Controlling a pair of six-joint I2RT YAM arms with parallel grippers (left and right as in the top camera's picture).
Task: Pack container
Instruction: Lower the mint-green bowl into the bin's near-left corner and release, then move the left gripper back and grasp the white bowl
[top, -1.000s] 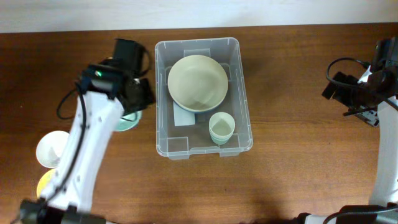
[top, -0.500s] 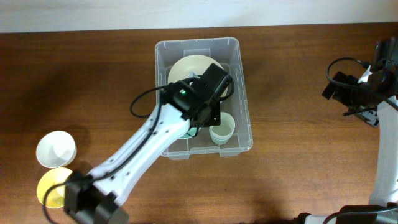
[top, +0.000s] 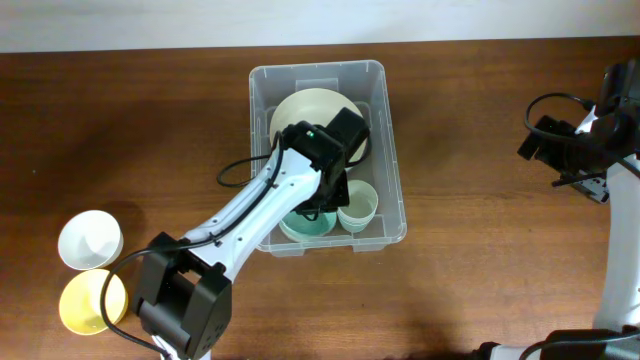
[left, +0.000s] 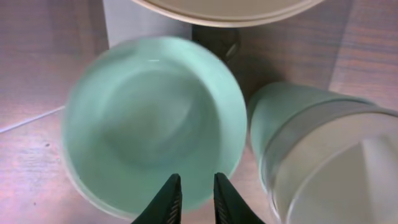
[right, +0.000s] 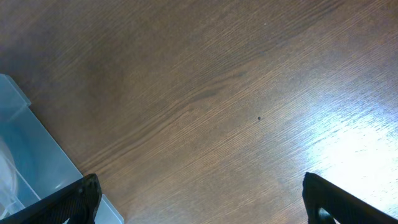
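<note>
Left hand (left: 192, 198) inside big clear rectangular plastic bin (top: 392, 190), fingers nearly closed, letting go of mint green bowl (left: 152, 124). Pale green cup (left: 323, 155) just right. Right hand (right: 199, 202) spread wide over wooden counter (right: 217, 93), empty.

Even, bright light overhead; glare on the desk (right: 348, 155) at 4 o'clock; the mint bowl (left: 152, 124) is motion-blurred.

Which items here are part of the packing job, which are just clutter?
In the job: container, big bowl, cup, mint bowl being released by left gripper, white bowl, yellow bowl.
Lying about: nothing; right gripper idle.
</note>
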